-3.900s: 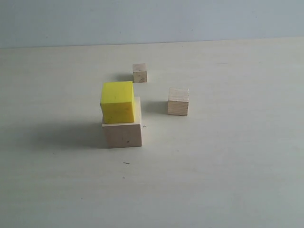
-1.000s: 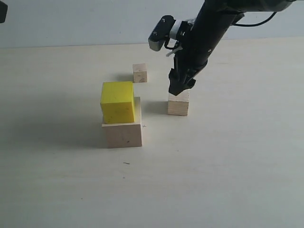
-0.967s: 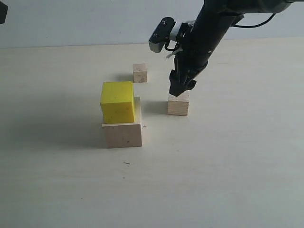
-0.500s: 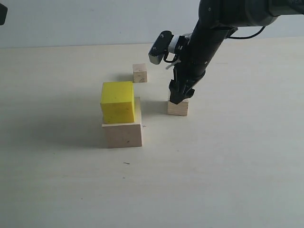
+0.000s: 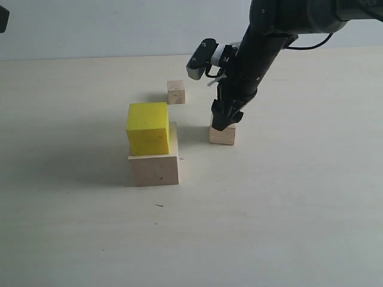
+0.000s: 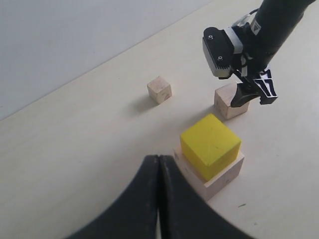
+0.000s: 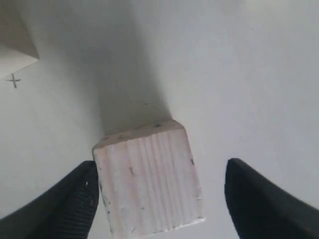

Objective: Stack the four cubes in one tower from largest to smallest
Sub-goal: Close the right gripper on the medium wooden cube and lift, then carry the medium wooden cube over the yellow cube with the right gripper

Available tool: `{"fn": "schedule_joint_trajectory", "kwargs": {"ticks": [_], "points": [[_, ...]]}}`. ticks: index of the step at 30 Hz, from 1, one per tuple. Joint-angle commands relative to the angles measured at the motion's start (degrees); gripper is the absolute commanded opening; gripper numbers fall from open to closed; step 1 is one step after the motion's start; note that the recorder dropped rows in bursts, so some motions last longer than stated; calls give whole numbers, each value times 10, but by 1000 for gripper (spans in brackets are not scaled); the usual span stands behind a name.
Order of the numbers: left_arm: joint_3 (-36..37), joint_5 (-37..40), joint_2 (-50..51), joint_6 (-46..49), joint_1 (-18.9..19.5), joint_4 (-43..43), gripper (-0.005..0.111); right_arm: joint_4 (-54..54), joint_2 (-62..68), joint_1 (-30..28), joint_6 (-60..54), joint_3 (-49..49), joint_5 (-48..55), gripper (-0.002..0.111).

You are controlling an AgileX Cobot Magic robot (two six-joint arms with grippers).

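The bright yellow cube [image 5: 148, 128] [image 6: 209, 143] rests on the large pale wood cube [image 5: 154, 169] [image 6: 225, 175], set toward its left side. The medium layered-edge wood cube [image 5: 222, 136] [image 6: 225, 101] [image 7: 149, 180] stands on the table to the right. My right gripper [image 5: 222, 122] [image 7: 160, 169] is open and lowered around it; one finger [image 7: 75, 199] touches its side, the other [image 7: 254, 199] stands apart. The small wood cube [image 5: 176, 92] [image 6: 159, 89] sits farther back. My left gripper [image 6: 158, 167] is shut on nothing, hovering short of the stack.
A pale table [image 5: 287, 215] carries everything, with a grey wall behind. A corner of the large cube [image 7: 15, 50] and a small pencil cross [image 7: 14, 80] lie near the medium cube. A dark object [image 5: 3, 16] shows at the exterior view's upper left edge.
My right gripper has come down from above the medium cube until its fingers straddle it. The cube has shifted slightly left. The stack and small cube have not moved.
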Motion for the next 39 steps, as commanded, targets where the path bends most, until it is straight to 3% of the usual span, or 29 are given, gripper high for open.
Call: {"fn": "schedule_joint_trajectory", "kwargs": {"ticks": [1,5,13,21,24,32,39], "points": [[2,4,-2,4,1,1,0,23,20,0,1,6,12,69],[2,5,-2,5,1,1,0,23,20,0,1,6,28,75],[2,5,-2,5,1,1,0,10,20,0,-1,6,26,75],[2,5,-2,5,1,1,0,10,20,0,-1,6,9,68],[2,5,-2,5,1,1,0,10,20,0,-1,6,9,58],[2,5,-2,5,1,1,0,7,3,0,18,6,36,4],[2,30,-2,14,1,1,0,-18,-68,0,14,-14,86,0]]}}
